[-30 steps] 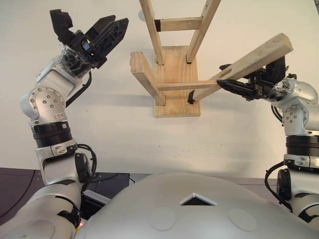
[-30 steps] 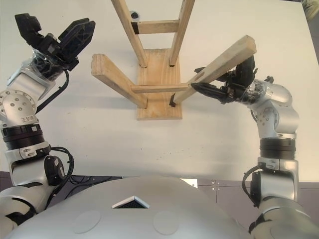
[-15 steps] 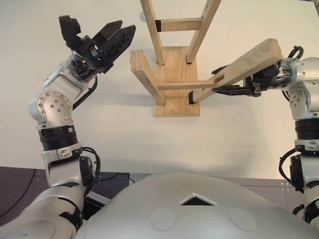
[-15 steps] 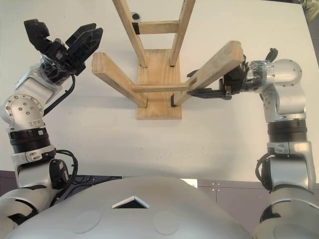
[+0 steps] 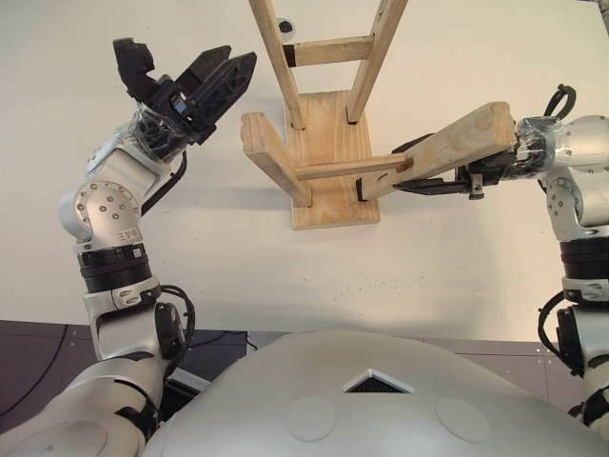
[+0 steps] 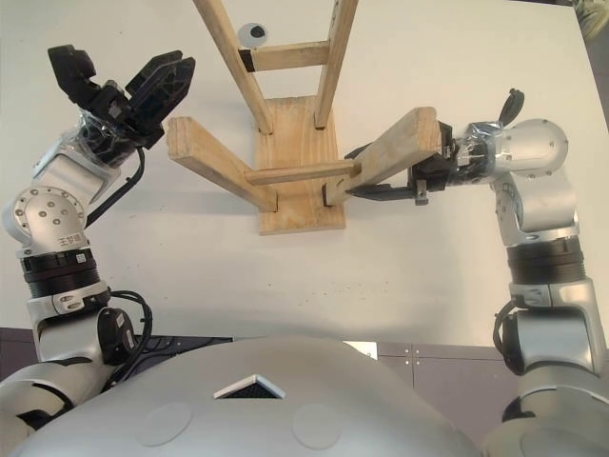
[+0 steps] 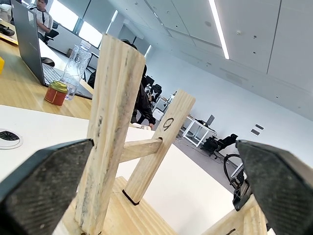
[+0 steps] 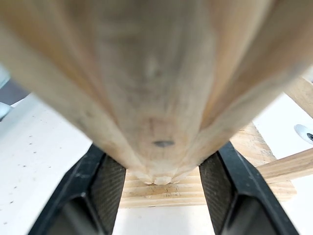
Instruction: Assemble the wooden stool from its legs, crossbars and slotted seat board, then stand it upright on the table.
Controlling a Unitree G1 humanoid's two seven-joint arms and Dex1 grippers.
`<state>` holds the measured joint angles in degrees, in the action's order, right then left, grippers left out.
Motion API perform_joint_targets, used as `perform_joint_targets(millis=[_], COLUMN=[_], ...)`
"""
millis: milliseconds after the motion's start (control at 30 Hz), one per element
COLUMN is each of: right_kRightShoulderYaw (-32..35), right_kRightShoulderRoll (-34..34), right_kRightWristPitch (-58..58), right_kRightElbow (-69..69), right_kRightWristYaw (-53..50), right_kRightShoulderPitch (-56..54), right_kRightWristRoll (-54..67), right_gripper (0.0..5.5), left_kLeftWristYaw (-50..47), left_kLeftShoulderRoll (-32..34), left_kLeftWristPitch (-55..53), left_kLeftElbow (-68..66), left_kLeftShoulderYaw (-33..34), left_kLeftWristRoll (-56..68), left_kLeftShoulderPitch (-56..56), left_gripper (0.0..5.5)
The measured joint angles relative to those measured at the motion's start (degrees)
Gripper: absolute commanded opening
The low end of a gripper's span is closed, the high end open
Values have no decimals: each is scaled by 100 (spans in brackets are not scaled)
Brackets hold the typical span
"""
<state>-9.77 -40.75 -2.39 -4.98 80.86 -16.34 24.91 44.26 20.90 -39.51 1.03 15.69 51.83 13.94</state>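
**A:** Grippers, two. How are they entered?

**B:** The left gripper (image 5: 183, 65) is recorded spread wide with nothing in it, raised off the seat board's left side and apart from the wood. The right gripper (image 6: 381, 191) is recorded clamped on the held leg (image 5: 447, 148). Its pads (image 8: 105, 188) are seen pressed on either flank of that leg, out to the right of the seat board.

**A:** The seat board?

**B:** One seat board (image 5: 331, 162), laid flat on the white surface (image 5: 190, 238).

**A:** Legs?

**B:** Four are counted. Two far legs (image 5: 276, 57) are stood in the board's far end. One near left leg (image 5: 271, 157) is leaned out from its near left corner. The held leg is slanted out to the right, with its foot set at the near right corner.

**A:** Crossbars?

**B:** Two. The far crossbar (image 5: 328, 49) is fitted between the far legs, and the near crossbar (image 5: 343, 168) is run from the near left leg to the held leg.

**A:** Sundries?

**B:** One round disc (image 6: 251, 34), noted beyond the board's far end.
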Motion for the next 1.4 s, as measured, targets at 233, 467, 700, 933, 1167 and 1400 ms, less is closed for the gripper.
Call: perform_joint_targets(millis=[233,467,700,933,1167,1400], right_kRightShoulderYaw=[-33,-102,-155,-248,-651,-976], right_kRightShoulderRoll=[220,223,210,152,86,-58], right_kRightWristPitch=[320,489,1131,1619,2056,1562], right_kRightElbow=[-232,-420,-357,104,548,468], right_kRightWristYaw=[-398,-521,-569,-734,-851,-962], right_kRightShoulderPitch=[-210,-380,-555,-645,-931,-1105], right_kRightWristRoll=[-8,-16,39,-70,-296,-326], right_gripper=[202,202,202,202,202,202], left_kLeftWristYaw=[9,15,32,5,-451,-765], left_kLeftShoulderRoll=[0,-7,-92,-78,-53,-59], left_kLeftWristPitch=[-1,0,25,107,62,-133], left_kLeftElbow=[-31,-32,-20,117,400,410], left_kLeftShoulderYaw=[11,5,-170,-261,-360,-362], left_kLeftWristRoll=[-4,-14,-70,-221,-398,-303], left_kLeftShoulderPitch=[4,4,9,10,152,480], left_gripper=[540,540,540,540,540,540])
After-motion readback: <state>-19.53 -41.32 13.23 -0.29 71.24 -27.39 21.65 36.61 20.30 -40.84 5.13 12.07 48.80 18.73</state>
